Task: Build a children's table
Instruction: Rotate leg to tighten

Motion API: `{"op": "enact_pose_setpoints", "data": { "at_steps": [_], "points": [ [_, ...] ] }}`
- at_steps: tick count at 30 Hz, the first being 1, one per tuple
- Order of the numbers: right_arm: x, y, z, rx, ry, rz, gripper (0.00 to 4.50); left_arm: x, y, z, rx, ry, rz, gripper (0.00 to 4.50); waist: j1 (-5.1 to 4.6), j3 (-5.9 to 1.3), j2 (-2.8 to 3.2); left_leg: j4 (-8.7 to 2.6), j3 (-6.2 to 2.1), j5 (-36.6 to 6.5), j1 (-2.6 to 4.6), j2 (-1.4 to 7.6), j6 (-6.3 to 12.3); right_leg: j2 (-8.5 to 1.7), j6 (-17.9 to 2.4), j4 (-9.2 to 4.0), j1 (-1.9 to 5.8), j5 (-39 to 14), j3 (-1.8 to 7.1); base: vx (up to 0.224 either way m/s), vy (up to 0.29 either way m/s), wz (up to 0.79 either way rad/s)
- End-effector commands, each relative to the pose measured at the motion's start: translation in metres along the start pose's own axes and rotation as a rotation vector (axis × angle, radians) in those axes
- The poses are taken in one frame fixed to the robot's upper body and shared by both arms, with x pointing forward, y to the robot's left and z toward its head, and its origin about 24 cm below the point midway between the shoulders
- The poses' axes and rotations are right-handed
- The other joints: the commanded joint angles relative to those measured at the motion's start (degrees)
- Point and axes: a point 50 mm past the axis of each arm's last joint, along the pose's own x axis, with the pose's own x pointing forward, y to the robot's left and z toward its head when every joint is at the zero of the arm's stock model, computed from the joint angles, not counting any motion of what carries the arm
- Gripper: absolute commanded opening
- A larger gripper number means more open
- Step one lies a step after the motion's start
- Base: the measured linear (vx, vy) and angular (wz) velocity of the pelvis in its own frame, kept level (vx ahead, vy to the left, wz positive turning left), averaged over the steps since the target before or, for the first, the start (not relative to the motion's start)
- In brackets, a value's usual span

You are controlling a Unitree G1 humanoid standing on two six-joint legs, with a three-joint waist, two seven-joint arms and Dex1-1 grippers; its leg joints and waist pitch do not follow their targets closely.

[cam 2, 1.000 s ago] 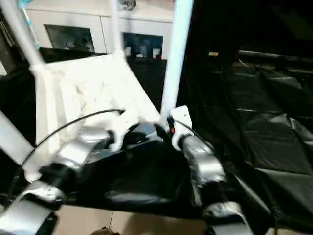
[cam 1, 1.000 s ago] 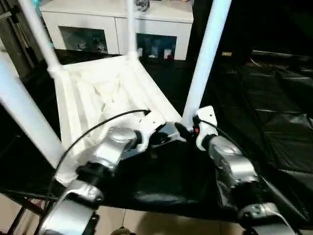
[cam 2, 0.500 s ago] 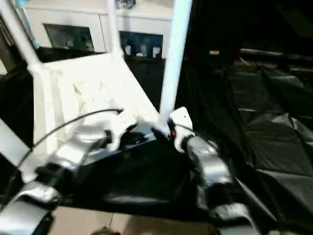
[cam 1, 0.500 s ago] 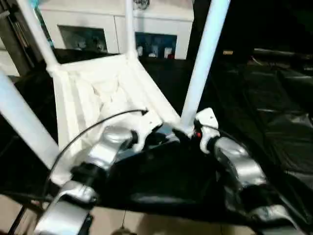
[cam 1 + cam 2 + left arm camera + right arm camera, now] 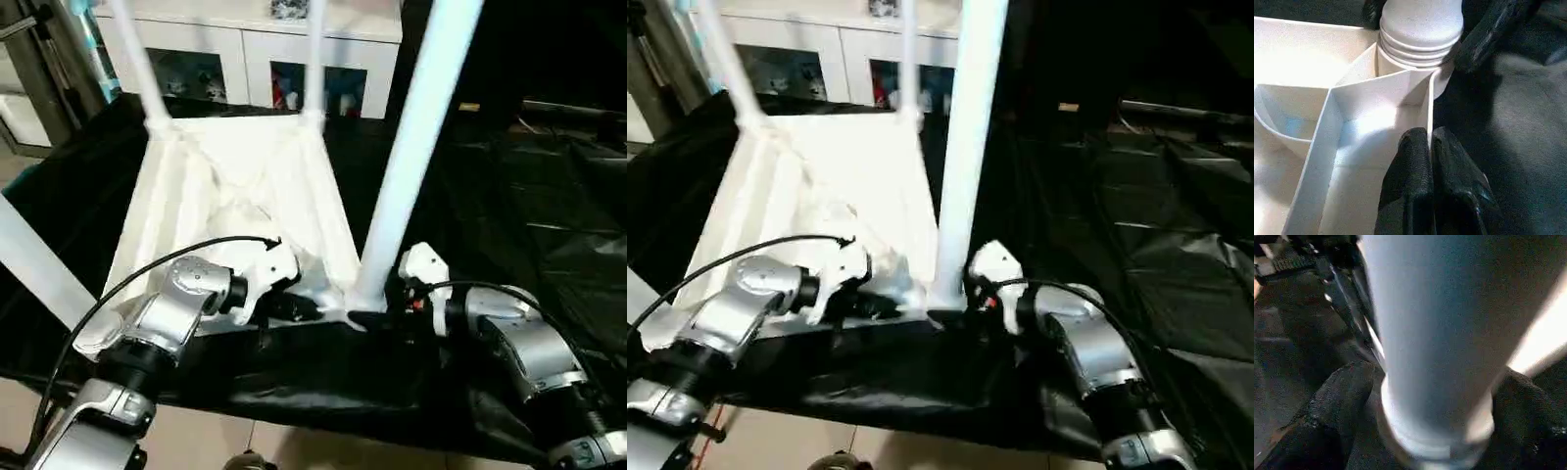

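Black fingers of the left gripper (image 5: pixel 1431 147) are pinched together on the thin outer rim of the children's table top (image 5: pixel 240 201), close to the near corner socket (image 5: pixel 1418 61), where ribs of the underside run toward the round collar. Across that corner, the right gripper (image 5: pixel 1435 406) has its fingers (image 5: pixel 1334 396) spread wide on either side of the near right leg (image 5: pixel 416 147), just above the base; whether the pads press the tube cannot be told. The white plastic top lies upside down on a black sheet (image 5: pixel 549 196), its ribbed underside facing up, with four tapered white legs standing up from the corners: the far left leg (image 5: pixel 137 64), the far right leg (image 5: pixel 313 59) and the near left leg (image 5: pixel 39 264) among them. Silver forearms reach in from both sides of the near edge, and a black cable (image 5: pixel 147 274) arcs over the left one. Behind the table stands a white glass-door cabinet (image 5: pixel 225 54).
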Motion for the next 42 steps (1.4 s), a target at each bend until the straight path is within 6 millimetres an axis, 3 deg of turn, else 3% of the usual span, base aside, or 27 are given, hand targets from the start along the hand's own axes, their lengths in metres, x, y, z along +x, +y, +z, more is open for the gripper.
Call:
{"op": "enact_pose_setpoints", "data": {
  "at_steps": [1,5,7,12,16,17,18,19,21,22,24,26,27,29,30,32,36,37,39,41,42],
  "points": [
    [0.021,0.019,0.004,0.004,-0.021,0.144,3.41,0.01,-0.005,0.017,0.038,-0.081,-0.056,0.0,-0.13,-3.0,-0.42,-4.47,-2.78,-12.4,1.03,6.01,1.81,-7.04,-11.5,-4.54,1.71,-14.2,3.83,0.0,0.0,0.0],
    [0.022,0.02,0.004,0.022,-0.023,0.145,3.3,0.01,-0.004,0.017,0.035,-0.08,-0.057,0.0,-0.08,-3.06,-0.44,-4.45,-2.82,-12.0,0.99,5.99,1.53,-7.15,-11.2,-4.5,1.84,-13.8,3.87,0.0,0.0,0.0],
    [0.022,0.021,0.004,0.023,-0.022,0.146,2.99,0.01,-0.004,0.017,0.034,-0.079,-0.057,0.0,-0.11,-3.09,-0.43,-4.4,-2.8,-11.8,0.97,5.96,1.6,-7.13,-11.3,-4.45,1.84,-13.3,3.84,0.0,0.0,0.0],
    [0.023,0.022,0.0,0.05,-0.033,0.117,2.74,0.012,-0.002,0.016,0.031,-0.064,-0.011,0.0,0.0,-3.12,-0.36,-4.35,-2.77,-11.6,1.02,5.96,1.61,-7.04,-11.4,-4.42,1.8,-12.7,3.83,0.0,0.0,0.0],
    [0.03,0.015,-0.003,0.092,-0.053,-0.026,2.7,0.017,0.007,0.015,0.0,-0.054,0.106,0.0,-0.22,-2.87,-0.36,-4.62,-2.98,-14.2,1.2,5.93,0.47,-7.26,-11.0,-4.91,1.67,-16.6,3.88,0.0,0.0,0.0],
    [0.036,0.006,-0.007,0.123,-0.043,-0.173,2.7,0.022,0.011,0.019,-0.02,-0.072,0.161,0.0,-0.4,-2.68,-0.42,-4.71,-3.05,-15.4,1.27,5.86,-0.08,-7.32,-10.3,-5.25,1.53,-19.3,3.92,0.0,0.0,0.0],
    [0.037,0.004,-0.008,0.131,-0.042,-0.203,2.69,0.023,0.012,0.02,-0.024,-0.075,0.176,0.0,-0.62,-2.47,-0.3,-4.79,-3.05,-16.4,1.37,5.8,-0.55,-7.31,-10.1,-5.54,1.21,-21.4,3.95,0.0,0.0,0.0],
    [0.043,-0.003,-0.011,0.173,-0.038,-0.332,2.69,0.029,0.016,0.025,-0.04,-0.087,0.225,0.0,-1.16,-2.55,-0.51,-4.98,-3.52,-19.0,1.62,5.75,-2.19,-7.62,-8.8,-5.85,1.3,-26.4,3.82,0.0,0.0,0.0],
    [0.048,-0.008,-0.013,0.223,-0.039,-0.441,2.69,0.036,0.02,0.03,-0.058,-0.095,0.282,0.0,-1.87,-2.55,-0.42,-5.23,-3.79,-19.3,1.31,5.82,-2.92,-7.6,-8.2,-5.84,1.35,-26.6,3.82,0.0,0.0,0.0],
    [0.05,-0.011,-0.013,0.237,-0.038,-0.49,2.69,0.039,0.022,0.033,-0.068,-0.098,0.307,0.0,-1.93,-2.6,-0.31,-5.18,-3.79,-19.9,1.52,5.76,-3.15,-7.59,-7.8,-5.94,1.21,-26.6,3.83,0.0,0.0,0.0],
    [0.052,-0.014,-0.014,0.251,-0.032,-0.549,2.69,0.043,0.024,0.035,-0.078,-0.099,0.331,0.0,-1.93,-2.63,-0.4,-5.08,-3.52,-19.5,1.78,5.64,-2.97,-7.51,-8.0,-6.05,0.98,-24.9,4.05,0.0,0.0,0.0],
    [0.06,-0.017,-0.011,0.278,-0.025,-0.63,2.69,0.052,0.026,0.042,-0.099,-0.115,0.375,0.0,-1.96,-2.85,-0.45,-4.97,-3.31,-17.0,1.47,5.56,-2.22,-7.39,-8.5,-5.67,1.33,-20.8,4.15,0.0,0.0,0.0],
    [0.064,-0.017,-0.008,0.254,-0.028,-0.631,2.69,0.057,0.025,0.045,-0.095,-0.123,0.379,0.0,-1.92,-2.86,-0.06,-4.92,-3.3,-16.5,1.48,5.54,-2.2,-7.35,-8.9,-5.54,1.24,-19.7,4.16,0.0,0.0,0.0],
    [0.072,-0.012,0.0,0.257,-0.072,-0.544,2.69,0.064,0.022,0.05,-0.09,-0.142,0.353,0.0,-1.88,-3.1,-0.34,-4.7,-3.09,-14.6,1.28,5.48,-1.22,-7.26,-9.5,-5.14,1.7,-15.5,4.15,0.0,0.0,0.0],
    [0.074,-0.01,0.003,0.266,-0.097,-0.501,3.39,0.065,0.021,0.05,-0.083,-0.145,0.342,0.0,-1.79,-3.22,-0.43,-4.49,-2.89,-12.4,1.12,5.4,-0.07,-7.27,-10.1,-4.85,1.9,-12.1,4.17,0.06,-0.014,0.03],
    [0.073,-0.008,0.006,0.253,-0.11,-0.469,3.39,0.065,0.02,0.05,-0.078,-0.146,0.322,0.0,-1.53,-3.33,-0.39,-4.24,-2.73,-9.2,0.86,5.26,1.93,-7.07,-10.8,-4.46,2.17,-8.1,3.99,0.0,0.0,0.0],
    [0.068,-0.007,0.007,0.17,-0.104,-0.418,3.83,0.061,0.018,0.046,-0.059,-0.139,0.283,0.0,-1.35,-3.17,-0.54,-4.36,-2.72,-10.2,1.01,5.37,2.13,-7.05,-10.7,-4.78,2.19,-11.2,3.87,0.0,0.0,0.0],
    [0.066,-0.006,0.007,0.135,-0.102,-0.397,3.83,0.059,0.017,0.045,-0.048,-0.135,0.264,0.0,-1.27,-3.16,-0.38,-4.44,-2.87,-10.8,1.04,5.56,1.84,-7.15,-10.3,-4.84,2.14,-12.5,3.88,0.0,0.0,0.0],
    [0.06,-0.005,0.007,0.105,-0.11,-0.326,3.83,0.054,0.015,0.041,-0.034,-0.13,0.221,0.0,-1.35,-3.12,-0.77,-4.52,-2.82,-11.1,1.04,5.56,1.93,-7.06,-10.4,-4.83,2.14,-12.8,3.84,0.0,0.0,0.0],
    [0.056,-0.003,0.008,0.083,-0.114,-0.268,3.83,0.05,0.013,0.039,-0.02,-0.124,0.188,0.0,-1.2,-3.05,-0.61,-4.49,-2.82,-11.4,1.05,5.62,2.17,-7.23,-10.3,-4.91,2.12,-13.3,3.94,0.0,0.0,0.0],
    [0.053,-0.001,0.008,0.062,-0.113,-0.225,3.83,0.048,0.011,0.037,-0.016,-0.118,0.16,0.0,-1.29,-3.02,-0.98,-4.5,-2.78,-11.3,0.93,5.57,2.35,-7.16,-10.2,-4.89,2.17,-13.4,3.9,0.0,0.0,0.0]
  ]
}}
